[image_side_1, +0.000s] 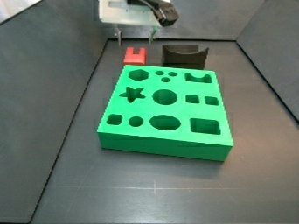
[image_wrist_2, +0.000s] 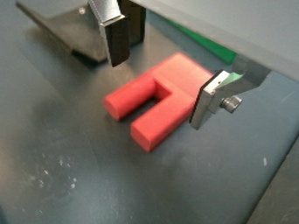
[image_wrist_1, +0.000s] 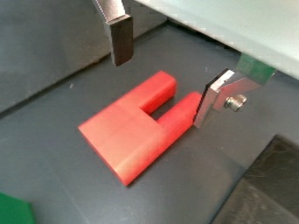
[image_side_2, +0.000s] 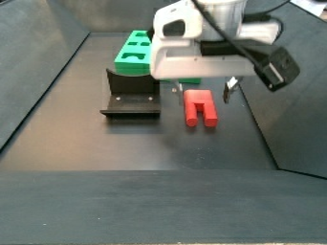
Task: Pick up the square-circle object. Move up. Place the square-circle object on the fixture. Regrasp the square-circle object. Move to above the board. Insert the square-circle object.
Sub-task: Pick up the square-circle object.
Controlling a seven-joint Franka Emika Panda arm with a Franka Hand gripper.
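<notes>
Peg, i.e. the square-circle object (image_wrist_1: 131,131), lies flat on the dark floor just beside the fixture (image_side_2: 129,94), behind the board (image_side_1: 163,109). Gripper (image_wrist_2: 163,74) hangs low over it w/ fingers spread, nothing pinched; both fingers are still above the peg, clear of its prongs. Risk: an off-centre squeeze on a prong could twist or skid the peg. Open floor all round except the fixture side; walls well apart.
</notes>
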